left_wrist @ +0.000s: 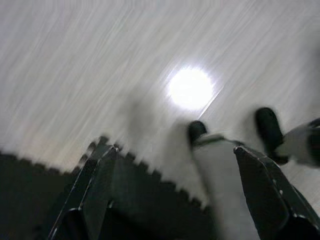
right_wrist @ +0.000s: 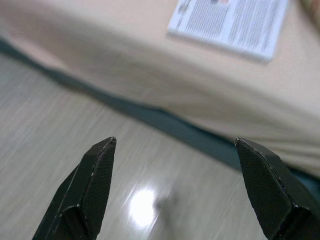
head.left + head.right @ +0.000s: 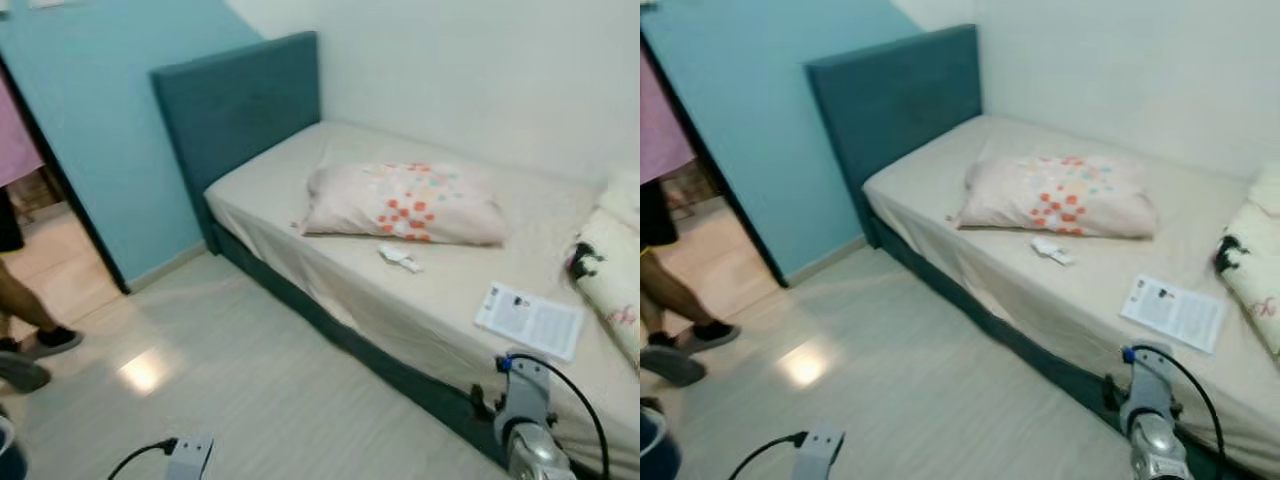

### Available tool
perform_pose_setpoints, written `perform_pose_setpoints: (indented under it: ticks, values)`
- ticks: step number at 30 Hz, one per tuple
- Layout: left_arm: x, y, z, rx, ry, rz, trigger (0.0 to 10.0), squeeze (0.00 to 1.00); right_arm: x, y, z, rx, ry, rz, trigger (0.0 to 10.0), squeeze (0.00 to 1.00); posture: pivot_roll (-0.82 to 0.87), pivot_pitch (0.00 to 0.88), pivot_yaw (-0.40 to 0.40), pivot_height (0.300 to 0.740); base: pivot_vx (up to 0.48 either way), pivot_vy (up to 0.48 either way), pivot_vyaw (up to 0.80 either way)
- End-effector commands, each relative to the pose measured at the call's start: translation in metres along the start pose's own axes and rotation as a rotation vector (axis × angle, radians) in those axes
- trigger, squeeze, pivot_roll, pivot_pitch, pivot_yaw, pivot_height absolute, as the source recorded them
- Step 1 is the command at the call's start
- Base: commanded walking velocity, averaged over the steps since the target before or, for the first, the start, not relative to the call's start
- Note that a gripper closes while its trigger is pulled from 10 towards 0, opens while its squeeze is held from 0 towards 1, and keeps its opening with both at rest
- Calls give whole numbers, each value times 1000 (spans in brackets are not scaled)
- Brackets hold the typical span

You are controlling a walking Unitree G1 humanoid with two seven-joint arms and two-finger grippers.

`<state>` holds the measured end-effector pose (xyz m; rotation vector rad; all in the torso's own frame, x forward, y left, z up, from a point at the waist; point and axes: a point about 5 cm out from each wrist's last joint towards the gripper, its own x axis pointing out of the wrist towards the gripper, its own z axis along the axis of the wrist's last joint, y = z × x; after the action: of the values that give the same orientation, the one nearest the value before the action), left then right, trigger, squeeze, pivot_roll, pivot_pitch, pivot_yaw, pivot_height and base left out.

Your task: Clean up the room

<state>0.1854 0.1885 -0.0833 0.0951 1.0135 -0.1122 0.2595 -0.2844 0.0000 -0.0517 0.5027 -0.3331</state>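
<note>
A bedroom with pale floor and a bed against the wall. On the bed lie a pillow, a small wrapper and a paper. The right gripper hangs spread above the floor beside the bed; the left gripper is spread too.

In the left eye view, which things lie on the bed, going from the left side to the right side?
Pillow → small white scrap → printed paper sheet → folded blanket with a dark patch at the right edge. All lie on the bed.
</note>
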Motion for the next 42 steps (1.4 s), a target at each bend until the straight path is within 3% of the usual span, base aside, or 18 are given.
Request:
perform_pose_setpoints:
  ticks: [1,10,14,30,36,38,42]
  values:
    - [-2,6,-6,20,24,16,10000,0,1,15,5,-44,-43,50,10000,0,-90,0,63,740,371,0,-775]
    - [-1,-2,-7,29,26,5,10000,0,3,31,21,-221,-121,126,10000,0,-92,0,59,740,355,0,-172]
    - [0,-7,-8,31,27,-3,10000,0,4,35,25,-240,-126,139,10000,0,-90,0,56,740,336,0,0]
    - [1,-29,-16,43,43,-29,10000,0,5,34,33,-252,-156,125,10000,0,-98,0,53,740,328,0,-765]
    - [2,-33,-15,56,40,-33,10000,0,5,45,46,-256,-211,178,10000,0,-106,0,57,740,322,0,-758]
    - [2,-34,-15,62,40,-34,10000,0,5,52,53,-348,-248,218,10000,0,-110,0,59,740,388,0,0]
    - [2,-35,-16,63,42,-34,10000,0,3,61,54,-371,-255,315,10000,0,-110,0,57,740,384,0,0]
